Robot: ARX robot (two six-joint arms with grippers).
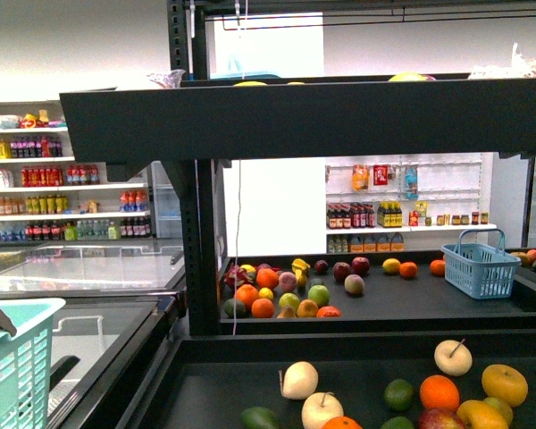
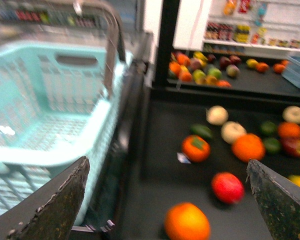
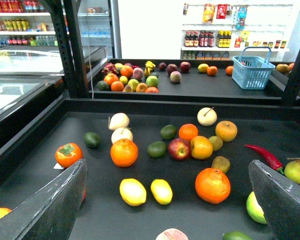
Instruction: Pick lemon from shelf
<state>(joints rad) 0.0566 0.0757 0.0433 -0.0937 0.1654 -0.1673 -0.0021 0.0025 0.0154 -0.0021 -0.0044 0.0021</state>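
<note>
Two lemons lie side by side on the near tray of the shelf (image 3: 155,107), almost touching: a plumper lemon (image 3: 133,192) and a slimmer lemon (image 3: 161,191). In the right wrist view I see them framed between the fingers of my right gripper (image 3: 167,165), which is spread wide and holds nothing. An orange (image 3: 124,152) sits just beyond the plumper lemon, toward the back of the tray. A larger orange (image 3: 212,185) lies near the slimmer lemon, not touching it. More fruit is scattered farther back, and a blue basket (image 3: 252,72) stands on the next tier.

My left gripper (image 2: 166,165) is also spread wide and empty. It hangs over the tray's edge, beside a teal basket (image 2: 50,100). That view is blurred, so I cannot tell the lemons from the other fruit there.
</note>
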